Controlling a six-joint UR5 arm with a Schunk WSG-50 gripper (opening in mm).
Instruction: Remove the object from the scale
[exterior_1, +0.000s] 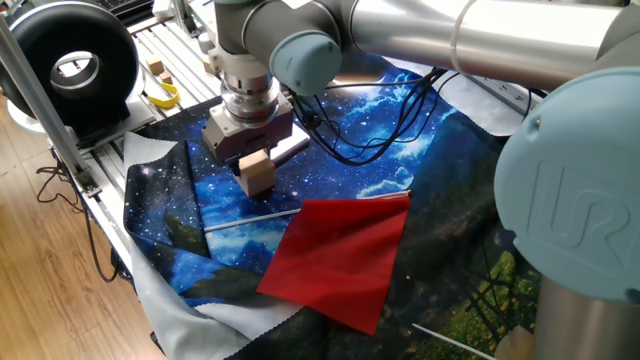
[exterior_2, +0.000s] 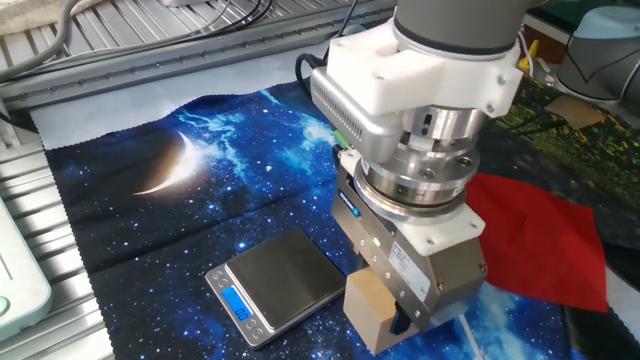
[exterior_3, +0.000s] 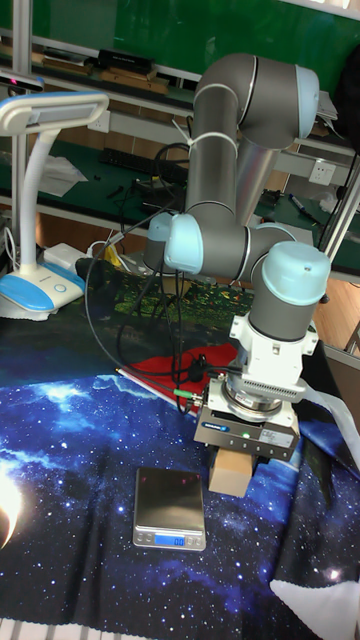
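The object, a plain tan wooden cube (exterior_2: 368, 305), is clamped between the fingers of my gripper (exterior_2: 385, 318), which is shut on it. It hangs low over the starry cloth, just right of the scale (exterior_2: 275, 283); whether it touches the cloth I cannot tell. The scale is a small flat plate with a blue display, and its top is bare. In the tall fixed view the cube (exterior_3: 232, 472) sits under the gripper (exterior_3: 236, 468) beside the scale (exterior_3: 170, 507). From the opposite side, the cube (exterior_1: 256, 172) shows below the gripper (exterior_1: 255, 163), and the scale (exterior_1: 296, 148) is mostly hidden behind it.
A red sheet (exterior_1: 340, 255) lies on the cloth near the cube, with a thin rod (exterior_1: 250, 218) beside it. Small wooden cubes (exterior_1: 156, 68) and a black round device (exterior_1: 75, 60) sit off the cloth. Black cables (exterior_1: 390, 120) trail across it. A desk lamp (exterior_3: 40, 200) stands at the left.
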